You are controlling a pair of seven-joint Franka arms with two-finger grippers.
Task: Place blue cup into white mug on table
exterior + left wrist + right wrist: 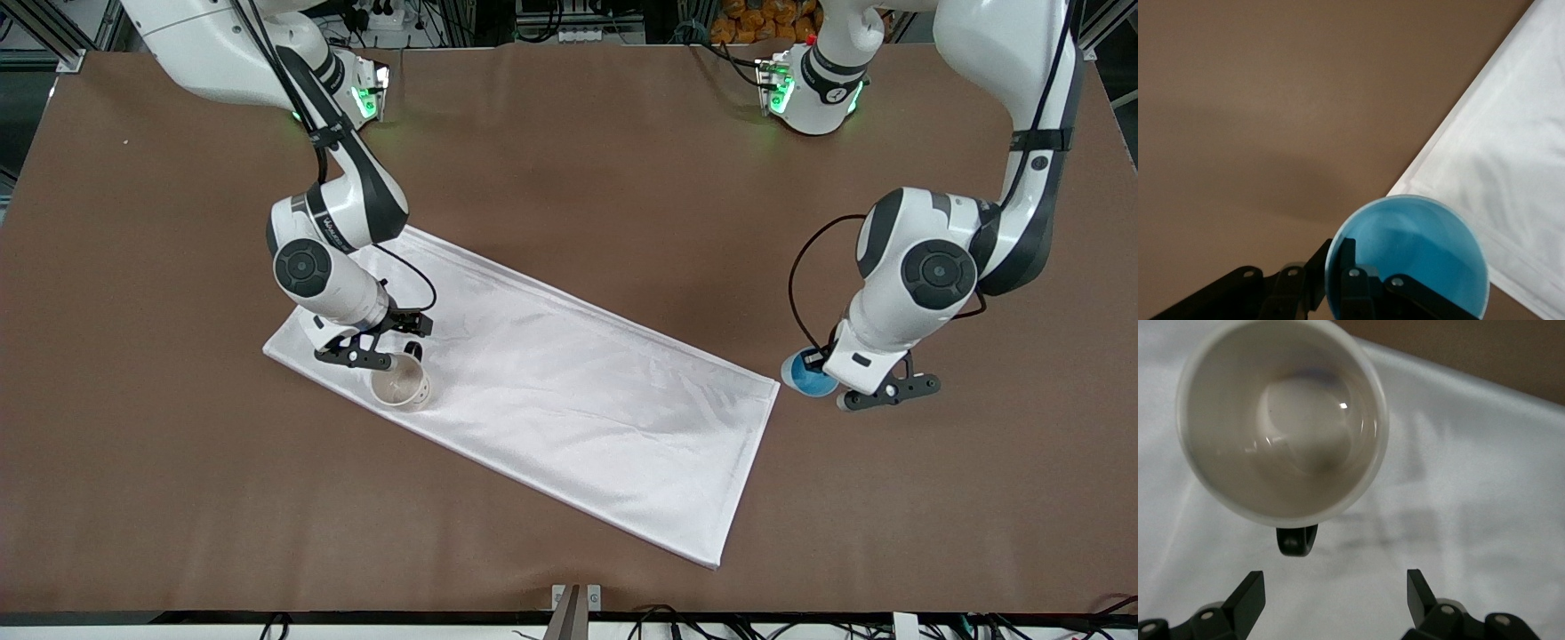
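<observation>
Here the left gripper (1358, 293) pinches the blue cup's (1415, 253) rim; the right wrist view shows the right gripper (1331, 603) spread wide beside the white mug's (1281, 420) black handle (1297, 540).

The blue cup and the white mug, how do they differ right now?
The blue cup is bright blue with no handle showing; the white mug is cream with a black handle. The cup is held above the bare table by the corner of the white cloth; the mug is on that cloth. The left gripper is shut on the cup's rim; the right gripper is open at the mug's handle. Both are upright and empty.
</observation>
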